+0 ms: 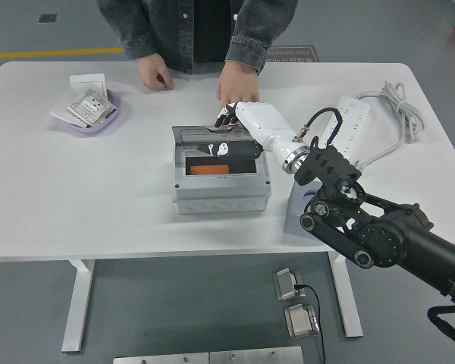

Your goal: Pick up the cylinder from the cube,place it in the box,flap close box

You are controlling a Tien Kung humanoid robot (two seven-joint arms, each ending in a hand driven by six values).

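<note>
Resting on half-lowered clear lid (201,135), right robot hand (229,135), fingers extended, nothing grasped; orange cylinder (210,170) inside grey box (221,195).

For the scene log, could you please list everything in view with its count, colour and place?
Table: one, white, fills the middle of the view.
Box: one, grey, table centre, its clear lid partly lowered.
Cylinder: one, orange, lying inside the box.
Cube: one, grey, right of the box, partly hidden by the arm.
Bowl: one, purple, far left, holding white packets.
Power strip: one, white, far right, with a white cable.
Person: one, dark jacket, far side; one hand rests on the table, the other reaches towards the box.
Right hand: one, white and black, on the lid.
Left hand: not in view.
</note>
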